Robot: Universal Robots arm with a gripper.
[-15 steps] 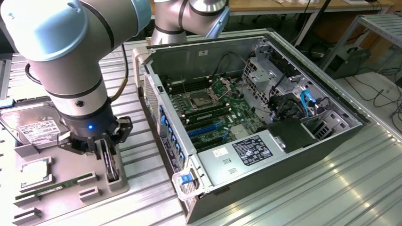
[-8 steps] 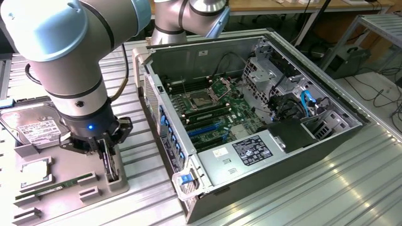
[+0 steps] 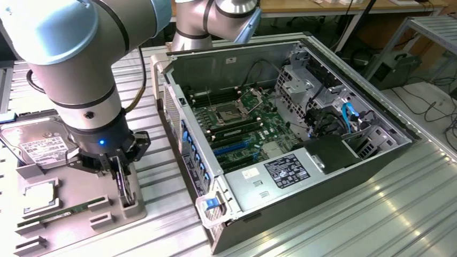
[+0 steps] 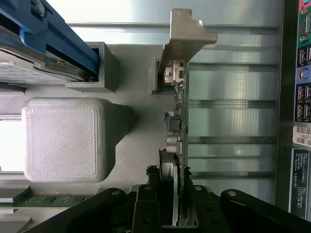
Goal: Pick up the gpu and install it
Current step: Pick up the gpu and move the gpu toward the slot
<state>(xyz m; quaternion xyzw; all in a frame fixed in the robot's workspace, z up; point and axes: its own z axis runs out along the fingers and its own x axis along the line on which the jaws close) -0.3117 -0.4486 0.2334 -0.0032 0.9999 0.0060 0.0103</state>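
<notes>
gpu [image 3: 128, 194] [image 4: 177, 121] stands on edge in the gray holder [image 3: 134, 212], lower left of the exterior view, gripper [image 3: 123, 179] [image 4: 172, 189] clamped on it.

The gpu [image 4: 181, 116] showed a green board edge and a silver bracket; the gripper [image 4: 172, 178] was black. The arm [image 3: 78, 64] was silver-grey with pale blue caps and a small blue light. The holder tray [image 3: 75, 187] was matt grey, its block [image 4: 60, 138] finely hatched. The hard drive [image 3: 32, 142] was silver with a white label. The motherboard [image 3: 243, 126] was green, inside a dark grey case [image 3: 335, 193] with blue cables [image 3: 349, 113]. The table [image 3: 371, 222] was ribbed silver.
</notes>
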